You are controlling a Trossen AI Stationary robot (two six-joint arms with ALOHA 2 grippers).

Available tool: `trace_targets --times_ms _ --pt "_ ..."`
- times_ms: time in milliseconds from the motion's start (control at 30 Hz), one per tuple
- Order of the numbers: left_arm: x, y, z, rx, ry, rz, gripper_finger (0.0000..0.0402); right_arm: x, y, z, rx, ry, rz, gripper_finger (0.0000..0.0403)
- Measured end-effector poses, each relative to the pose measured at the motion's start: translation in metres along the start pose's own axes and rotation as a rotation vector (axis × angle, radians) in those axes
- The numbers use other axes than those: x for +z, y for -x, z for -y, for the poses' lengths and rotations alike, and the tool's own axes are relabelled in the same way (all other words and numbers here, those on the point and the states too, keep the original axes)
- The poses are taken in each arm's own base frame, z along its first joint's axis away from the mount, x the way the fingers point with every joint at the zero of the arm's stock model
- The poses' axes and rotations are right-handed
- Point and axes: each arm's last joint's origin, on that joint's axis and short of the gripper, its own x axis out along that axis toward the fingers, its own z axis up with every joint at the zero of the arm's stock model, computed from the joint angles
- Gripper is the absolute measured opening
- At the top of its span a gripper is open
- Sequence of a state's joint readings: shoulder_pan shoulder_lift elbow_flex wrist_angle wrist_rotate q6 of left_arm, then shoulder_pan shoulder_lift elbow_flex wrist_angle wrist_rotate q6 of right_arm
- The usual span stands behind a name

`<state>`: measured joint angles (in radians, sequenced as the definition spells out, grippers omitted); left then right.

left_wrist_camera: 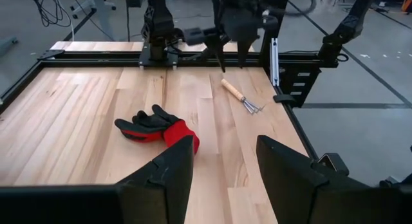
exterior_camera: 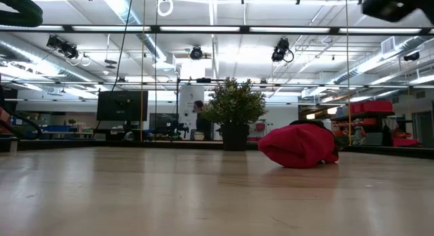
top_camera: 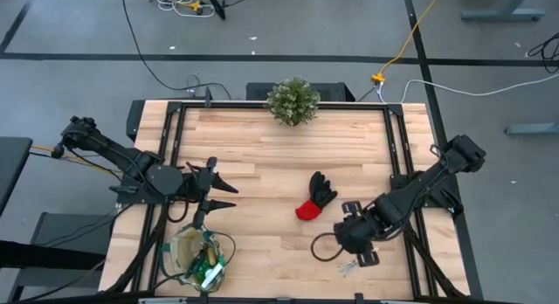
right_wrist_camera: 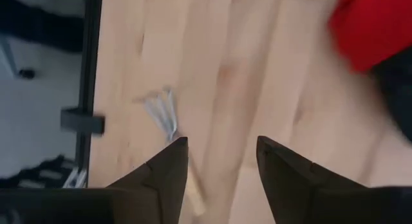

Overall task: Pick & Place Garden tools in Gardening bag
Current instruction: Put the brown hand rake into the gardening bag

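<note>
**Right claw lines up over the mini rake**

The step in hand looks like the pick of the wooden-handled mini rake (left_wrist_camera: 241, 96), which lies flat on the table (top_camera: 279, 147) on the far side of the black-and-red glove (top_camera: 315, 196) from the gardening bag (top_camera: 197, 256). The right claw (right_wrist_camera: 222, 161) hovers directly above it, fingers apart and holding nothing; in its wrist view the metal tines (right_wrist_camera: 162, 111) show just ahead of one fingertip and the handle passes under it.

The rake's long axis runs at a slant across the table boards, tines pointing away from the glove toward the table's edge rail.

Next, I judge, the claw needs to centre the handle between its fingers, descend and close.

The left claw (top_camera: 210, 192) waits beside the bag, fingers apart, empty. The bag already holds something green.
</note>
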<state>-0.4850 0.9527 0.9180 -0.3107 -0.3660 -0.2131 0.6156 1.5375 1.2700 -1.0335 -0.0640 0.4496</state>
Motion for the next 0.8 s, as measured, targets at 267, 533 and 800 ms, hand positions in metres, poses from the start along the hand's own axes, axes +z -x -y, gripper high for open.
trace_targets --times_ms 267,533,800 --pt "0.0 0.0 -0.001 0.026 0.0 0.006 0.0177 -0.026 -0.031 -0.011 0.052 0.06 -0.102 0.0185" --pt "0.0 0.0 -0.001 0.033 0.0 0.007 0.0177 -0.041 -0.049 -0.019 0.073 0.103 -0.117 0.0185" --pt "0.0 0.0 -0.001 0.041 0.0 0.008 0.0177 -0.053 -0.066 -0.03 0.117 0.165 -0.067 0.0185"
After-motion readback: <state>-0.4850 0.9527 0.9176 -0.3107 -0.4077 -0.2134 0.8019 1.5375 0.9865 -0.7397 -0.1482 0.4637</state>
